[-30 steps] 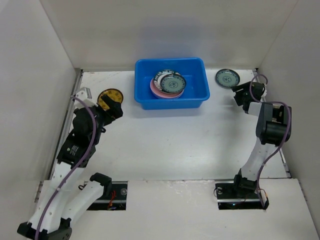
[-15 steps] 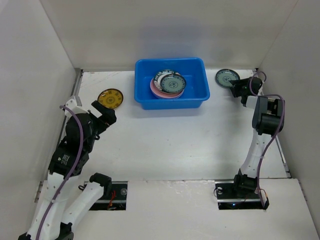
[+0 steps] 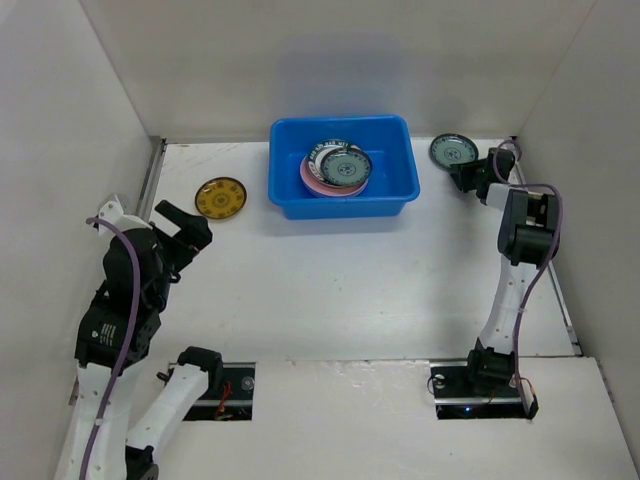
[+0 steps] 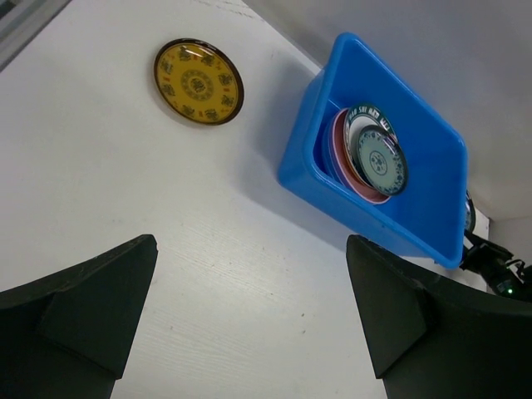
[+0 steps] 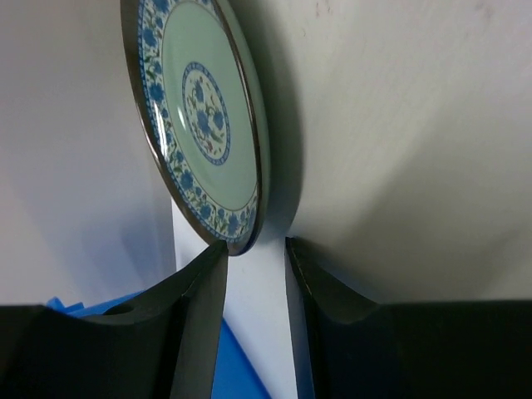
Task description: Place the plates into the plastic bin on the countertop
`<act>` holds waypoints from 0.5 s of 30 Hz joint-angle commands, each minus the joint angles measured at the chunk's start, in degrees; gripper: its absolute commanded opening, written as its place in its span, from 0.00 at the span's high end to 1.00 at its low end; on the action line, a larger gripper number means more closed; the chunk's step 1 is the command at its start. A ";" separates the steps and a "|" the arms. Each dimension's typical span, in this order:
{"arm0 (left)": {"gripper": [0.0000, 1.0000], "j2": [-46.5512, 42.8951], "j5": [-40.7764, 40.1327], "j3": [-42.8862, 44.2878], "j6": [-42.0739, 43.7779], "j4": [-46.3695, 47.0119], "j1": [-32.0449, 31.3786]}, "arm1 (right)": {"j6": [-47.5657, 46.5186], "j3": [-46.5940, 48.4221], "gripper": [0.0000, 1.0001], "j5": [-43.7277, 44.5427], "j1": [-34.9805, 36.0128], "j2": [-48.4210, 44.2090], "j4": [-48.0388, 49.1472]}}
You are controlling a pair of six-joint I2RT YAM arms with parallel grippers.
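Plates lie in three places on your table [image 3: 330,275]. A short stack sits inside the blue bin [image 3: 392,192] at the far middle. A green-and-white patterned plate [image 3: 346,165] is on top and a pink plate [image 3: 309,178] lies beneath it, and a second patterned rim shows between them at the back. The stack rests toward the left half of the bin.

A yellow plate [image 3: 221,197] with a dark rim lies flat on the table, left of the bin and apart from it. Your left tool [image 3: 183,224] hangs nearer to you than this plate, clear of it. The left wrist view shows its fingers [image 4: 91,307] spread wide with nothing between them.

Another grey-green patterned plate [image 3: 452,151] lies at the far right, just beyond the bin's right end and close to the back wall. Your right tool [image 3: 466,173] is right beside it on the near-right side. In the right wrist view the jaws stand a narrow gap apart, and the plate's rim sits right at the mouth of that gap. Whether the fingers [image 5: 199,299] touch the rim, you cannot tell from these views.
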 commanded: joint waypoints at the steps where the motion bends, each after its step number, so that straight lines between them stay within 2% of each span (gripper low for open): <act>1: 0.00 -0.41 -0.68 2.64 -2.24 -4.25 1.56 | 1.22 2.70 0.60 1.91 1.22 0.85 -3.16; 8: 0.00 -1.20 -0.41 4.48 -3.20 -7.15 3.41 | 4.12 4.64 0.64 5.07 1.84 1.72 -4.82; 15: 0.00 -1.64 -0.15 6.33 -4.35 -9.35 5.17 | 9.57 6.48 0.62 10.17 2.19 2.34 -7.28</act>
